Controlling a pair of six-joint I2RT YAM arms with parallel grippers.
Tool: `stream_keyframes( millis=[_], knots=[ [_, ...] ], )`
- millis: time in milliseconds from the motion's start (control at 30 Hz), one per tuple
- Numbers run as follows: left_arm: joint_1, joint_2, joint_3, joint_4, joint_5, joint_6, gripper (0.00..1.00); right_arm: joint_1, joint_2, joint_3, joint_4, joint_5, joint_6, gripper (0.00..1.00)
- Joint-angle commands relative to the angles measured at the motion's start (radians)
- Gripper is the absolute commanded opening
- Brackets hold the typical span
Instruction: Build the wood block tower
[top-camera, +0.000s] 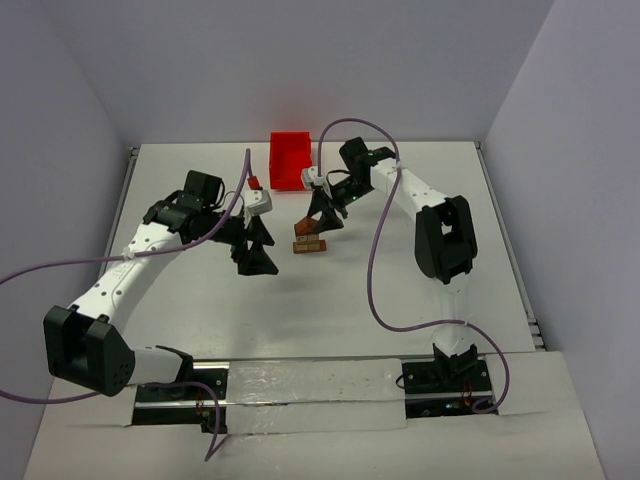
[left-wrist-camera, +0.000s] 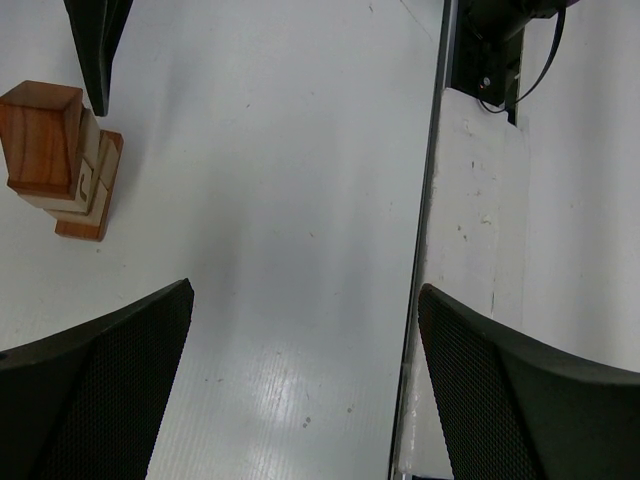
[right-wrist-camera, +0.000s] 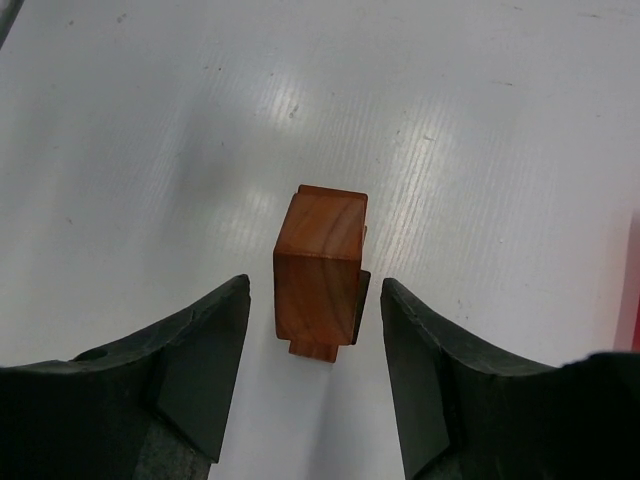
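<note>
The wood block tower (top-camera: 311, 240) stands mid-table, a short stack of tan and reddish-brown blocks with a reddish-brown roof-shaped block on top (right-wrist-camera: 318, 270). My right gripper (right-wrist-camera: 315, 290) hangs directly over it, open. Its jaws straddle the top block with a small gap on each side, touching nothing. In the top view the right gripper (top-camera: 322, 222) points down at the stack. My left gripper (top-camera: 257, 250) hovers just left of the tower, wide open and empty (left-wrist-camera: 305, 290). The left wrist view shows the tower (left-wrist-camera: 60, 160) at its upper left, with one right finger (left-wrist-camera: 95, 40) beside it.
A red plastic bin (top-camera: 291, 160) sits at the back of the table, behind the tower. The right arm's purple cable (top-camera: 375, 270) loops over the table's right half. The table's edge strip (left-wrist-camera: 430, 200) runs along the right of the left wrist view.
</note>
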Motion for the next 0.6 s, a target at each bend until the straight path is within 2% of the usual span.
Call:
stream_keyframes(
  millis=[0,67,100,267,400,467,567],
  knots=[
    [-0.007,0.005,0.048,0.046,-0.001,-0.032,0.99,0.01,-0.005,0.045,0.023,-0.023,0.005,0.65],
    [-0.007,0.005,0.051,0.052,-0.003,-0.041,0.99,0.01,-0.018,0.046,0.022,-0.028,0.009,0.71],
    [-0.007,0.004,0.051,0.056,-0.005,-0.044,0.99,0.01,-0.024,0.046,0.022,-0.029,0.013,0.78],
    [-0.003,-0.006,0.039,0.117,-0.009,-0.097,0.99,0.006,-0.107,0.052,0.017,-0.036,0.055,0.99],
    [0.021,-0.008,0.037,0.21,-0.05,-0.204,0.99,-0.012,-0.219,0.049,0.019,-0.034,0.124,1.0],
    [0.035,0.011,0.072,0.239,-0.125,-0.294,0.99,-0.033,-0.252,0.051,0.019,-0.031,0.179,1.0],
    [0.086,0.061,0.146,0.232,-0.138,-0.391,0.99,-0.088,-0.345,0.028,0.027,-0.033,0.248,1.0]
  ],
)
